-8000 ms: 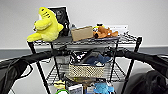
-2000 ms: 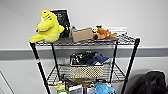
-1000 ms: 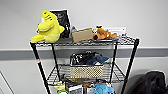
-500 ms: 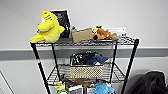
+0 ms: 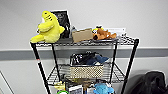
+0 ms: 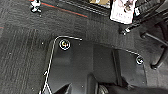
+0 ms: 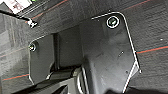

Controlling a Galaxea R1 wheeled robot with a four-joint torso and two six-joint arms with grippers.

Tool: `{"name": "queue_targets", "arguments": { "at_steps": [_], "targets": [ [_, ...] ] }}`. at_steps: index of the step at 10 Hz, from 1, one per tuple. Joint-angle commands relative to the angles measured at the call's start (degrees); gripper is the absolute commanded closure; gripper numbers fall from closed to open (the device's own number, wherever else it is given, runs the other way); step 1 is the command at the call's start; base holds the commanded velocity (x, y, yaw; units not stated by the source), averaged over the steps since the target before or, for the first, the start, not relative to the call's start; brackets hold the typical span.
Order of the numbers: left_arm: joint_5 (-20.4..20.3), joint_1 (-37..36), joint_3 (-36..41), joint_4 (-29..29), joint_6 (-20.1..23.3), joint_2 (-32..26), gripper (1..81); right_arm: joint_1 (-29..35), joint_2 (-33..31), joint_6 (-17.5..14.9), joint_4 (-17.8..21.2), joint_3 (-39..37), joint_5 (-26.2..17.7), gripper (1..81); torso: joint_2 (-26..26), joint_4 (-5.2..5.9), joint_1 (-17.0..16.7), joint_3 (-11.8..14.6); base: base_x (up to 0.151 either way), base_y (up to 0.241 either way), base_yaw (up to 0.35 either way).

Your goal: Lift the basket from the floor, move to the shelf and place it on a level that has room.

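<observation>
A black wire shelf (image 5: 37,60) stands against a pale grey wall (image 5: 20,30), seen from the front. On its top tier, from left to right, sit a yellow plush toy (image 5: 48,28), a dark framed picture (image 5: 62,21) leaning behind it, a small brown cardboard box (image 5: 82,35), and an orange plush toy (image 5: 103,34) in front of a white card. One tier down, on the wire grid level (image 5: 115,74), the woven beige basket (image 5: 86,71) rests near the middle, apart from both front poles; dark and blue cloth items are heaped in it. Below that tier are small items, among them a blue plush toy (image 5: 103,89). At the lower right, beside the shelf, lies a black bag (image 5: 150,83). The left wrist view looks down on dark carpet floor (image 6: 22,50) with a thin red line, a caster foot and chair legs. The right wrist view shows similar carpet with red lines. The pictures do not reveal whether either gripper is wide or narrow.
</observation>
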Motion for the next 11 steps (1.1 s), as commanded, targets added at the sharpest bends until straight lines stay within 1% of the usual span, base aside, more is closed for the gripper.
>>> {"name": "queue_targets", "arguments": {
  "at_steps": [1, 2, 3, 5, 8, 11],
  "targets": [
    [3.9, -2.1, -8.3, 1.4, 0.1, 5.2, 1.0, 2.0, 9.2, -0.1, -4.6, -14.8, -2.2, 1.0, 0.0, 0.0, 0.0, 0.0, 0.0, 0.0, 0.0],
    [5.1, -2.1, -11.4, 1.4, 0.4, 7.3, 1.0, 1.6, 11.1, 0.0, -5.9, -18.2, -2.2, 1.0, 0.0, 0.0, 0.0, 0.0, 0.0, 0.0, 0.0],
    [5.3, -2.1, -14.6, 1.4, 0.4, 9.3, 1.0, 1.5, 12.3, 0.0, -6.2, -20.1, -2.2, 1.0, 0.0, 0.0, 0.0, 0.0, 0.0, 0.0, 0.0],
    [5.9, -1.6, -19.8, 1.4, 0.4, 12.4, 1.0, 1.4, 12.9, 0.0, -6.1, -19.9, -2.2, 1.0, 0.0, 0.0, 0.0, 0.0, 0.0, 0.0, 0.0],
    [8.8, -1.4, -22.3, 1.3, 0.2, 14.5, 1.0, 0.4, 14.4, 0.2, -5.9, -19.7, -2.8, 1.0, 0.0, 0.0, 0.0, 0.0, 0.0, 0.0, 0.0],
    [8.8, -1.5, -23.1, 1.4, 0.3, 16.0, 1.0, -0.7, 15.6, 0.2, -5.9, -19.6, -2.3, 1.0, 0.0, 0.0, 0.0, 0.0, 0.0, 0.0, 0.0]
  ]
}}
